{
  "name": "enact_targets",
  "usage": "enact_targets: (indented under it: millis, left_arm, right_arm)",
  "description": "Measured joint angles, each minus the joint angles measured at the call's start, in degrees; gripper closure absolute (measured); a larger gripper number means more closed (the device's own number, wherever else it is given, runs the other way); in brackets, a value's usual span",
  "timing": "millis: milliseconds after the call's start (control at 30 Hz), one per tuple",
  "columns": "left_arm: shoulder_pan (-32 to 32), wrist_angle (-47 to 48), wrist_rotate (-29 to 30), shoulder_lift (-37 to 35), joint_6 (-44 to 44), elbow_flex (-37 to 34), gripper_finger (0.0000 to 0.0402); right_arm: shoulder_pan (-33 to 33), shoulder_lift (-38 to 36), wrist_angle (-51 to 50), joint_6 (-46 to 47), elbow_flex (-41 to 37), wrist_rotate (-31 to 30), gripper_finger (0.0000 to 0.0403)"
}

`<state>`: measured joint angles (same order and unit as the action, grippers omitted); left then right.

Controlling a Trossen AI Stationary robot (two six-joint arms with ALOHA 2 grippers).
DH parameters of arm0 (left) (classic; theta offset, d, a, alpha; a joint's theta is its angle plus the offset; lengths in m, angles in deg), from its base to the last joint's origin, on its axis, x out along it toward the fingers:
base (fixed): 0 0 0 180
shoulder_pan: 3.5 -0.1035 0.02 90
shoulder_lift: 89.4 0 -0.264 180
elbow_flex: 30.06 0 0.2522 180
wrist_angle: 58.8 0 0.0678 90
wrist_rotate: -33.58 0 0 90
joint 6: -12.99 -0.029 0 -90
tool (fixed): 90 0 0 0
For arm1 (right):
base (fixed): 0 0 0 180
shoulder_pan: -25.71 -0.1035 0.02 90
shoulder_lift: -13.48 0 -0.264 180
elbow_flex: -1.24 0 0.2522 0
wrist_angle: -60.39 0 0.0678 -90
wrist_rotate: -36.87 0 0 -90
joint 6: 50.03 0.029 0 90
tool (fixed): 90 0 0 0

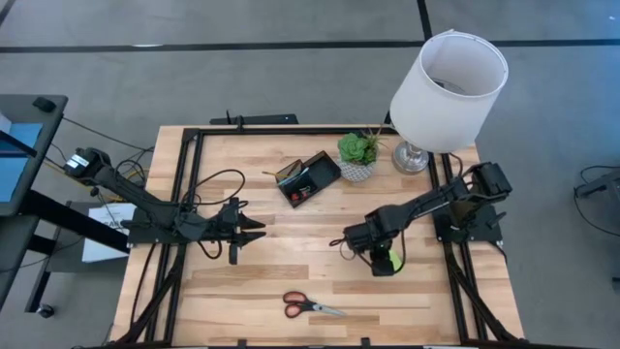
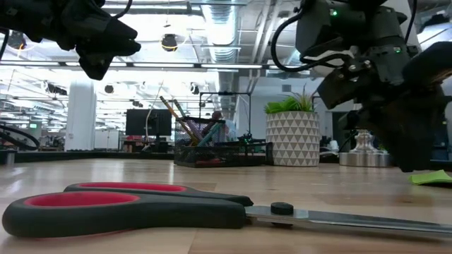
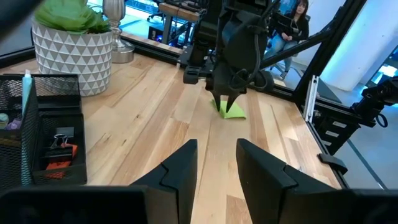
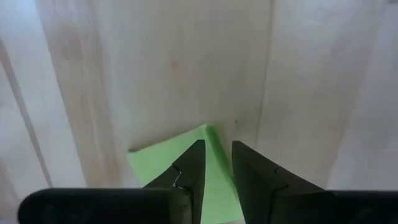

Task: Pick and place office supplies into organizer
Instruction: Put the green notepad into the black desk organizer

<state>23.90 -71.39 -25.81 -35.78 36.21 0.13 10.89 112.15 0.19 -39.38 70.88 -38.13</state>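
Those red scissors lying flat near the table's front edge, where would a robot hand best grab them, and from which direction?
Probably at the pivot, where the handles meet the blades. The scissors lie flat and closed, handles toward the left arm's side. A hand coming straight down, fingers either side of that narrow neck, would likely fit best; the handle loops are wider, the blades thin. The left hand is open; the right hand is at the sticky pad.

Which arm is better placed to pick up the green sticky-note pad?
The right. Its pincer is already down at the lime-green sticky-note pad, fingers straddling a corner. The left pincer hovers open across the table, well away from the pad.
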Motion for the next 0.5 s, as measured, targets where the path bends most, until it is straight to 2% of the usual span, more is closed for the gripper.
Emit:
enact_targets:
  millis: [500]
  left_arm:
    - [0.0, 0.0, 0.0, 0.0, 0.1, 0.0, 0.0296]
  right_arm:
    - [-0.3, 0.0, 0.5, -0.2, 0.0, -0.1, 0.0331]
